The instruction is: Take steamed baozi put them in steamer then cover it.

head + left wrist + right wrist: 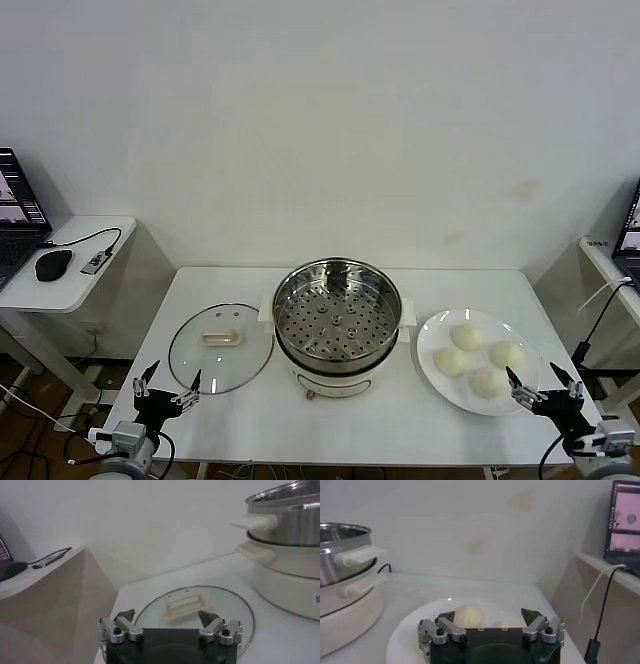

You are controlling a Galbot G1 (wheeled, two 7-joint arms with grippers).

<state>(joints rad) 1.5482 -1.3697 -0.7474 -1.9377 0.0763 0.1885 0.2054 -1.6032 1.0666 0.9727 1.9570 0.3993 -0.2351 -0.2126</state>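
The steamer, a shiny steel pot with a perforated tray on a cream base, stands open at the table's middle; it also shows in the left wrist view and the right wrist view. Several cream-white baozi lie on a white plate to its right; one baozi shows ahead of the right gripper. The glass cover with a beige handle lies flat left of the steamer. My left gripper is open near the cover's front edge. My right gripper is open at the plate's front right edge.
A side table at the left holds a laptop, a mouse and a cable. Another side table with a laptop stands at the right. The white table's front edge runs between my arms.
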